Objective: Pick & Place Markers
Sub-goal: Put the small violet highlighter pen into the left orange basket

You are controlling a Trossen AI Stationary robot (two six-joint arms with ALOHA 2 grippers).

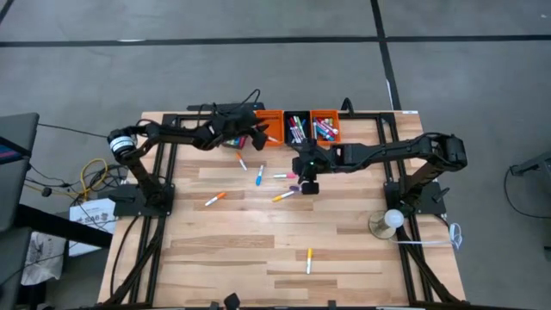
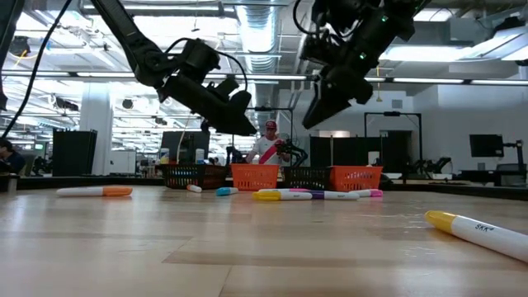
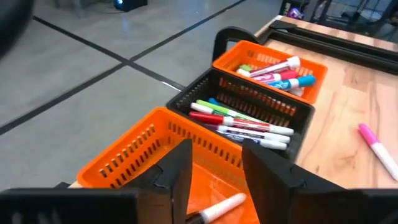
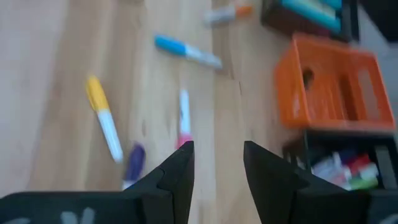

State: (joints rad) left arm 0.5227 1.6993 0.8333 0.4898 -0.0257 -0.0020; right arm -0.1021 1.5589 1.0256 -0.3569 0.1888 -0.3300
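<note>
The left claw is hovering open over the left orange bin, one marker lying inside below it. The black bin and right orange bin are holding several markers already. The right claw is hanging open above loose markers still lying on the table.
</note>
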